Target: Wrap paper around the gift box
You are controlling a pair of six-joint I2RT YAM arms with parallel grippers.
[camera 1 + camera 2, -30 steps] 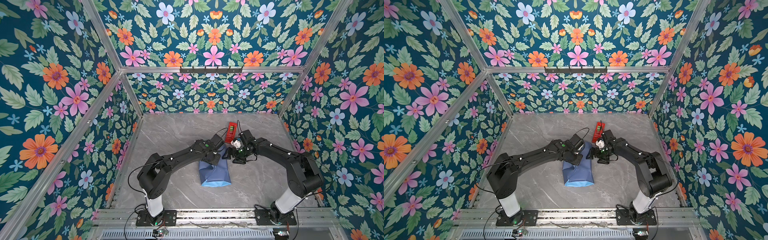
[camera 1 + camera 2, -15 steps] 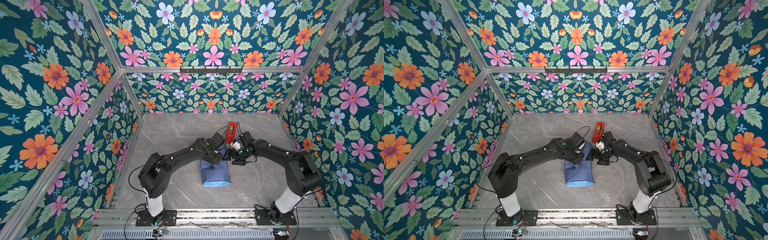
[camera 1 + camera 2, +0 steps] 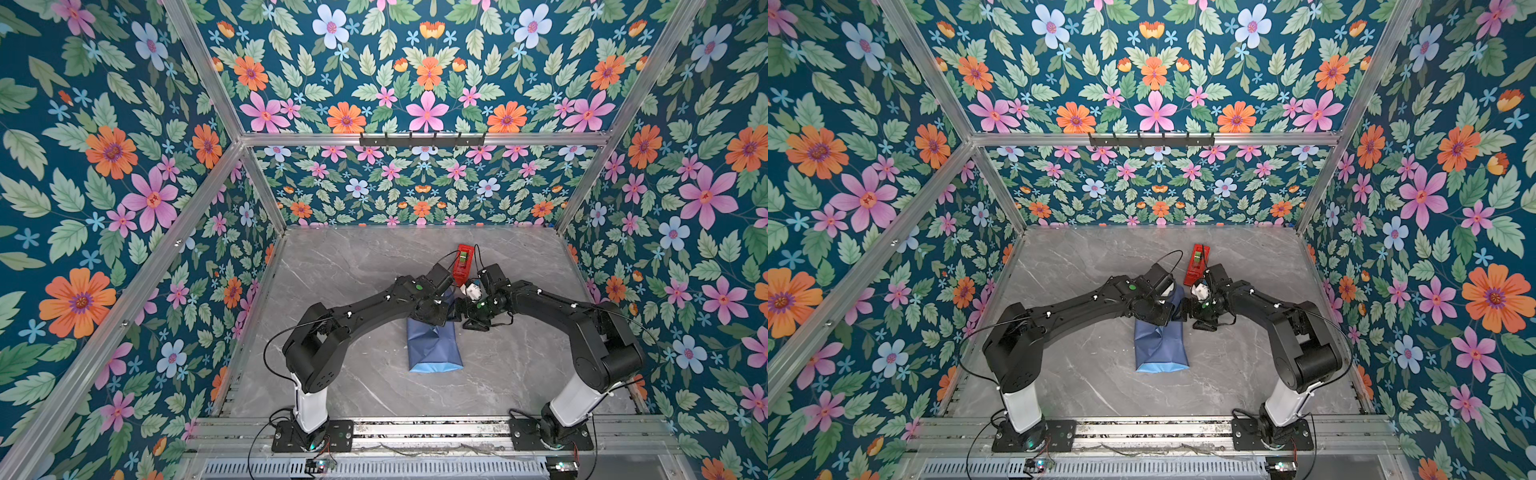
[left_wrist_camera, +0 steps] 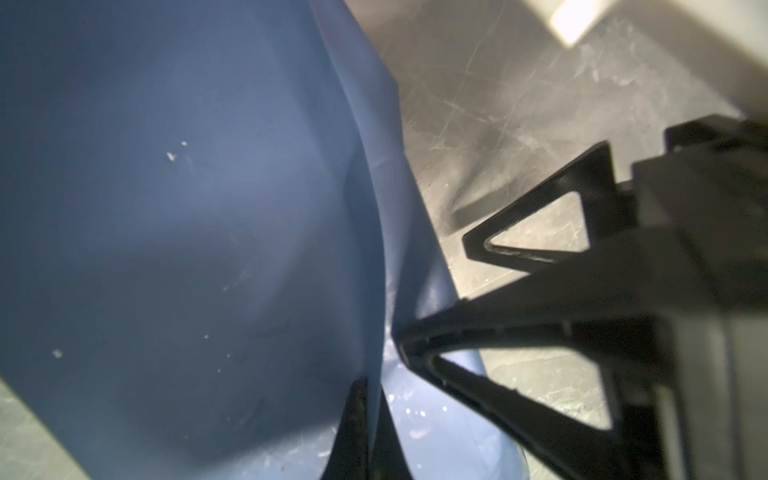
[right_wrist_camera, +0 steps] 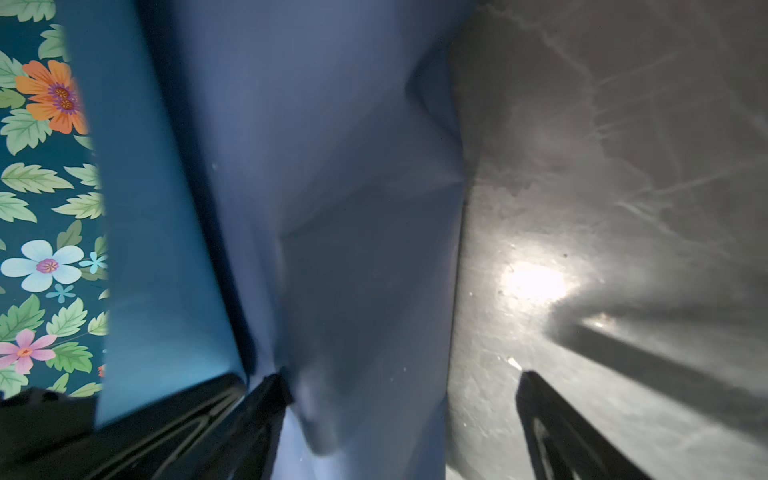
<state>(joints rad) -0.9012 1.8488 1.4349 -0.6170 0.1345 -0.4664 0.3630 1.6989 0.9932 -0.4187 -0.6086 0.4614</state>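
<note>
The paper [image 3: 434, 349] lies as a slate-blue bundle in the middle of the table in both top views, with a light-blue edge nearest the arm bases. The gift box is hidden under it. My left gripper [image 3: 442, 318] sits at the bundle's far end. In the left wrist view it [image 4: 368, 419] is shut on a raised fold of paper [image 4: 187, 208]. My right gripper [image 3: 459, 311] meets it from the right. In the right wrist view it [image 5: 399, 419] is open, and the paper [image 5: 353, 208] stands between its fingers [image 5: 552, 428].
A red tape dispenser [image 3: 464, 262] stands just behind the two grippers, also seen in a top view [image 3: 1197, 266]. The grey marble table [image 3: 353, 270] is ringed by floral walls. Both arm bases sit on the front rail.
The left gripper has drawn the paper's left side a little to the right, so the bundle is narrower. The right gripper has edged slightly toward the paper bundle, and the left gripper keeps its hold on the fold.
</note>
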